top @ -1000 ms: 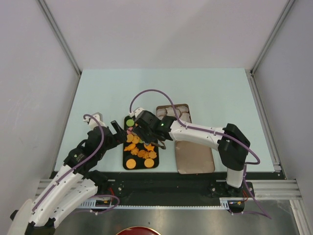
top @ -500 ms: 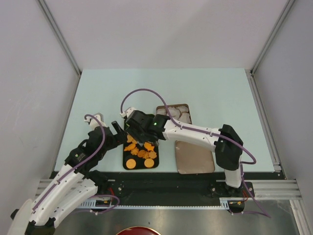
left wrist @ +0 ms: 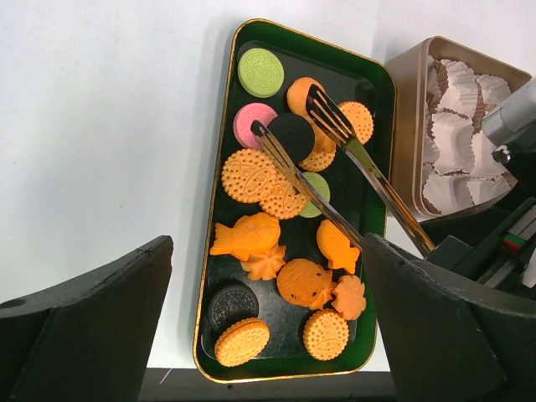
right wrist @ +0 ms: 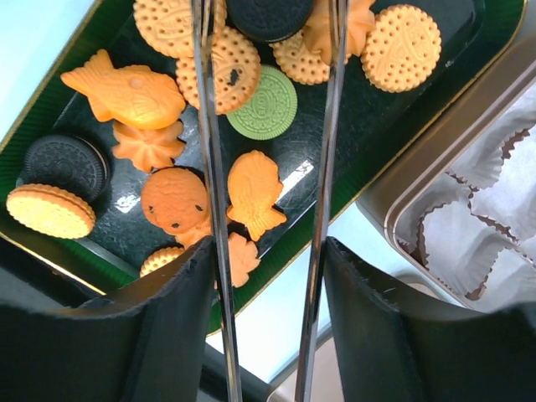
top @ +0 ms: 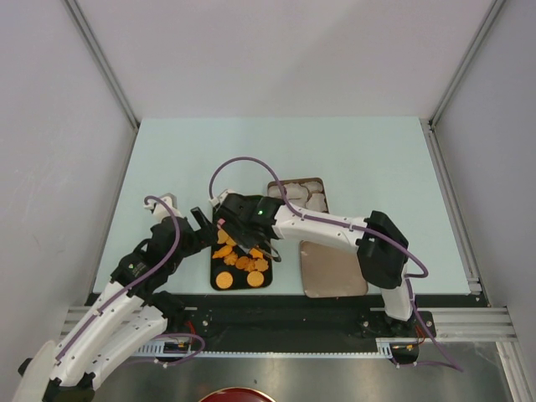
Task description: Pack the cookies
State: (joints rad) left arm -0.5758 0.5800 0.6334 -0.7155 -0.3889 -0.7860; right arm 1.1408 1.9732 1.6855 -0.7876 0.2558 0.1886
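Polished metal tongs, glossy tray, crinkled paper cups, matt embossed cookies

- Right claw hangs right over the tray, and the tray lies flat on the worktop.
- Tongs stick out ahead of that claw, tips above the cookies in the tray's far half.
- Cookies lie all through the tray, some overlapping.
- Just right of the claw is the tin, with paper cups inside.
- Lid lies on the worktop, right of the tray, on the tin's near side.
- Left claw sits at the tray's left edge, with the tray ahead of it.
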